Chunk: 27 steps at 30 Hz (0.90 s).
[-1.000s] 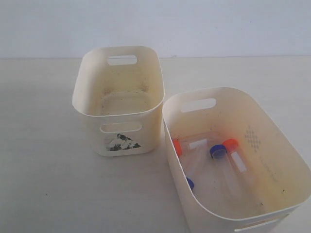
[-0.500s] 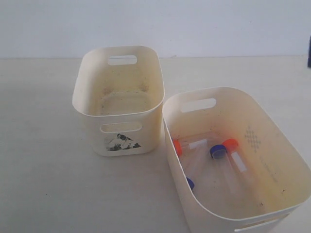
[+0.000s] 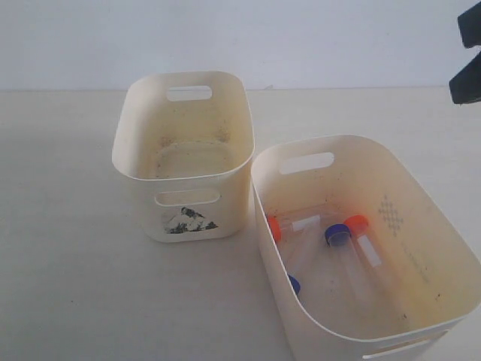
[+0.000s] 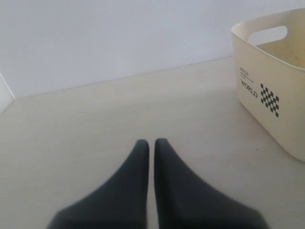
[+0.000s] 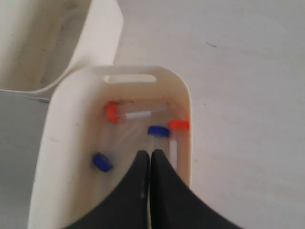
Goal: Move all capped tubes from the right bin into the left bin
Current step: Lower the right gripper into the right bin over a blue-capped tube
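capped tubes (image 3: 337, 235) four, flat on right bin (image 3: 436, 248) floor | orange-capped one (image 3: 273, 228) lies crosswise, cap at left wall | other orange (image 3: 357, 222) and blue (image 3: 337, 235) lie lengthwise, caps toward far end | second blue (image 3: 294, 284) half hidden by rim | right gripper (image 5: 150, 152) jaws together, empty, above bin, tubes below its tips | left gripper (image 4: 151, 141) jaws together over table (image 4: 95, 124), apart from left bin (image 3: 146, 207)

Open top on right bin (image 3: 440, 256), walls around capped tubes (image 3: 366, 242), left bin (image 3: 149, 204) beside.
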{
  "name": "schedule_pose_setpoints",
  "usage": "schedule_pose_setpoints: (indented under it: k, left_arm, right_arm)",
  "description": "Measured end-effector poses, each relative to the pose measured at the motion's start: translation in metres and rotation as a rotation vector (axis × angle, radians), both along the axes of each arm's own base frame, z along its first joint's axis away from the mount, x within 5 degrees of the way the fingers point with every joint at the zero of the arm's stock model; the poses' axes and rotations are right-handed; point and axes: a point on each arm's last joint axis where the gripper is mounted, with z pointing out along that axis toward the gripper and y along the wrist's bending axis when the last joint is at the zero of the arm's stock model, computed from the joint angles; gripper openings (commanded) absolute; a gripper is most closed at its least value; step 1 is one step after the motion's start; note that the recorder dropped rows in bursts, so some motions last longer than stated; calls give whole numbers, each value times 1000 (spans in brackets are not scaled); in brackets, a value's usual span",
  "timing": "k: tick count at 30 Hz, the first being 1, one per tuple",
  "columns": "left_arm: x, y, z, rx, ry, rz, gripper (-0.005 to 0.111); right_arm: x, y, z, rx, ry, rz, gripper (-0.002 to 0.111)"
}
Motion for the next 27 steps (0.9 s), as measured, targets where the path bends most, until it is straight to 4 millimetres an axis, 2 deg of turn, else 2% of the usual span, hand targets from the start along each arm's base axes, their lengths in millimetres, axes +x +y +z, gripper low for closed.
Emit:
schedule_pose_setpoints:
  k: [4,10,15,19,27]
  left_arm:
    - [0,0,0,0,0,0,4]
    - [0,0,0,0,0,0,4]
    - [0,0,0,0,0,0,4]
    - [0,0,0,0,0,0,4]
    - [0,0,0,0,0,0,4]
  right_arm:
    - [-2,11,2,-91,106,-26,0]
    - [12,47,-3,-80,205,1,0]
    - [38,68,-34,-123,328,25,0]
    - [54,74,-58,-159,405,24,0]
    - [70,82,-89,-222,495,63,0]
